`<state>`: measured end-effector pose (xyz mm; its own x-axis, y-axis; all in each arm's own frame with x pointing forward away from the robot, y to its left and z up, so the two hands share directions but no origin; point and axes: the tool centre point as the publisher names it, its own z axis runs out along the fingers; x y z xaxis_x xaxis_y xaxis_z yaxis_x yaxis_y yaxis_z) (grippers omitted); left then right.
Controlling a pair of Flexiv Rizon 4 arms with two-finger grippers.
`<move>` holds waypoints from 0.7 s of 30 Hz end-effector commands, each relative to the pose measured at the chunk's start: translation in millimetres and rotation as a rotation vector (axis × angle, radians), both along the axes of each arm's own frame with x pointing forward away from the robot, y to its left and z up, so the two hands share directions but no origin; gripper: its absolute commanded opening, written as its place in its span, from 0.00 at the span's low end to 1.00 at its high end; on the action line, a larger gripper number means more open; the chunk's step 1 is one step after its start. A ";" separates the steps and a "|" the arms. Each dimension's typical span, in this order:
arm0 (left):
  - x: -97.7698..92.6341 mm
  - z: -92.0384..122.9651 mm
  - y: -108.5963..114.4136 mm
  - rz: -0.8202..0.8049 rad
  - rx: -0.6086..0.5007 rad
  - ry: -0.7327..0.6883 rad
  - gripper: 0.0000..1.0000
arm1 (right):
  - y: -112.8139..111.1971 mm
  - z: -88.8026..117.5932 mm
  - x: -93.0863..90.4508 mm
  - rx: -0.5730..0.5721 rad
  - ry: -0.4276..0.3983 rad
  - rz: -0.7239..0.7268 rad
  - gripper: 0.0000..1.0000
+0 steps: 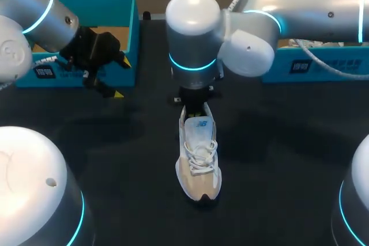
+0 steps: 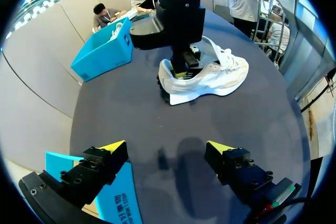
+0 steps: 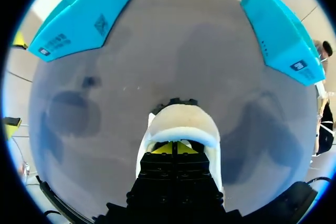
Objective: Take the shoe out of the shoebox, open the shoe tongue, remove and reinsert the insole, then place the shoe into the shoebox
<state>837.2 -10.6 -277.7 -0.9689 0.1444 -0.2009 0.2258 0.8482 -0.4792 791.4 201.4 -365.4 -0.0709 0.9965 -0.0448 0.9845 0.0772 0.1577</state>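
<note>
The shoe [image 1: 199,162] stands upright on the table [image 1: 277,142], outside both boxes, with its toe toward the near edge. Your right gripper [image 3: 174,148] sits in the heel opening with its tips pressed together; you cannot tell whether they pinch the insole. Your left gripper [image 2: 165,148] hovers with its jaws wide, beside the left shoebox [image 1: 124,4].
</note>
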 end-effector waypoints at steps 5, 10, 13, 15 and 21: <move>-0.9 0.0 0.2 0.000 0.002 -0.001 1.00 | -2.5 -4.3 4.0 -0.086 -0.011 0.012 0.00; -0.9 0.0 0.2 0.000 0.002 -0.001 1.00 | -6.1 -15.9 4.8 -0.141 -0.020 0.013 0.00; -0.9 0.0 0.2 0.000 0.002 -0.001 1.00 | -5.9 -22.7 5.1 -0.163 -0.013 0.017 0.00; -0.9 0.0 0.2 0.000 0.002 -0.001 1.00 | -5.9 -26.9 4.9 -0.162 0.003 0.022 0.00; -0.9 0.0 0.2 0.000 0.002 -0.001 1.00 | -2.6 -40.7 1.8 -0.132 0.040 0.040 0.00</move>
<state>837.2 -10.6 -277.7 -0.9689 0.1444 -0.2009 0.2258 0.8482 -0.4792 790.2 197.2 -395.8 -0.1084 0.9775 -0.1810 0.9844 0.1309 0.1175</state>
